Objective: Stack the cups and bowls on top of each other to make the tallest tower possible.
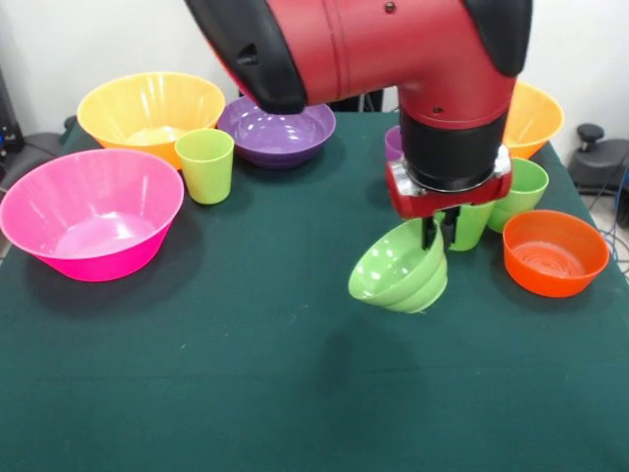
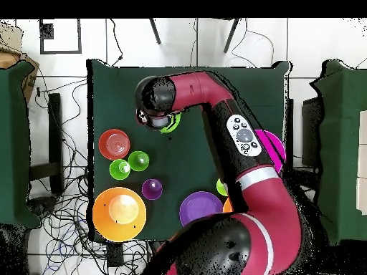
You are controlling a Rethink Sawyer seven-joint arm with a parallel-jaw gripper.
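**Q:** Hand (image 1: 439, 232) first: what has it got?

**R:** Its dark fingers are pinched on the rim of the small green bowl (image 1: 399, 267). That bowl hangs tilted, its mouth turned sideways, lifted clear of the bench (image 1: 246, 374). From overhead only a sliver of green shows under the arm's wrist.

**Q:** And the other bowls?

**R:** Seen from the front, the big pink bowl (image 1: 93, 211) sits upright at the left edge. Behind it stands an orange-yellow bowl (image 1: 150, 110), with the medium purple bowl (image 1: 276, 130) just beside that. A second orange-yellow bowl (image 1: 533, 117) peeks out behind the arm at the right. The small orange bowl (image 1: 554, 252) rests alone on the cloth at the right, near the hand.

**Q:** Cups?

**R:** The yellow-green cup (image 1: 206, 164) stands upright between the pink and purple bowls, in front of the orange-yellow one. Two green cups (image 2: 129, 165) stand close together by the small orange bowl; in the front view the hand partly hides them. The translucent purple cup (image 2: 152, 189) is mostly blocked by the arm from the front, but overhead it shows clearly near the orange-yellow bowl.

**Q:** Is anything stacked?

**R:** Nothing that I can see; each piece in view except the held bowl sits by itself on the bench.
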